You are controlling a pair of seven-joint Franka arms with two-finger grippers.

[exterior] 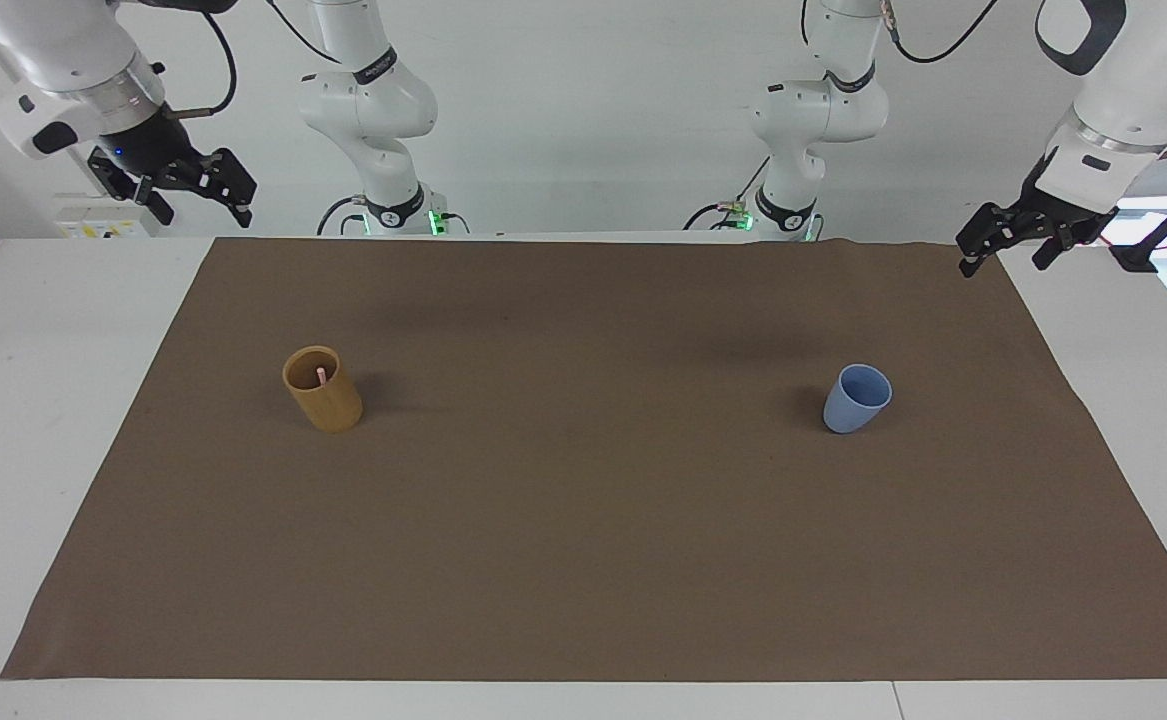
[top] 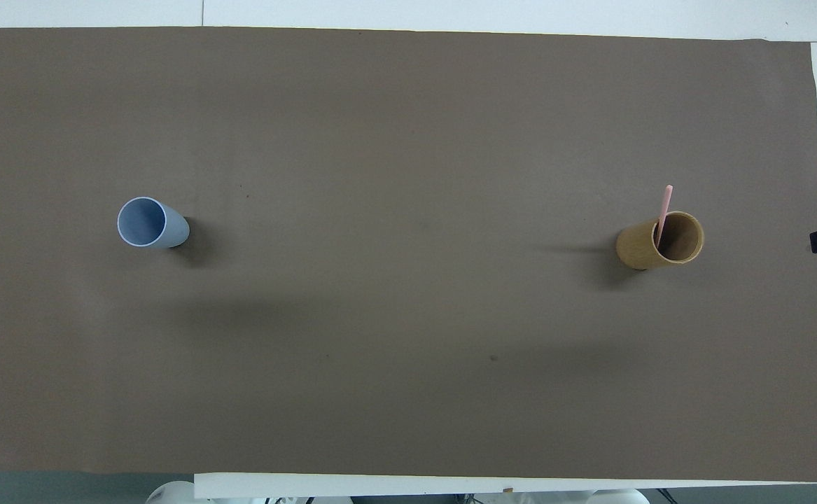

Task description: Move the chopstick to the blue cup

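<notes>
This is looking like a robotics lab, not a home or kitchen. Two white arms (exterior: 373, 110) are standing bolted by their bases at the edge of a plain white table (exterior: 53, 400), with green lights glowing at the bases and black cables (exterior: 223, 60) hanging from the joints. A bare white wall (exterior: 593, 110) is rising just beside the table, with no furnishing on it. A brown mat (exterior: 593, 520) is covering most of the table, laid flat as a work surface. On the mat only two small cups (exterior: 323, 389) are standing, well apart, set out like test props rather than household clutter.
</notes>
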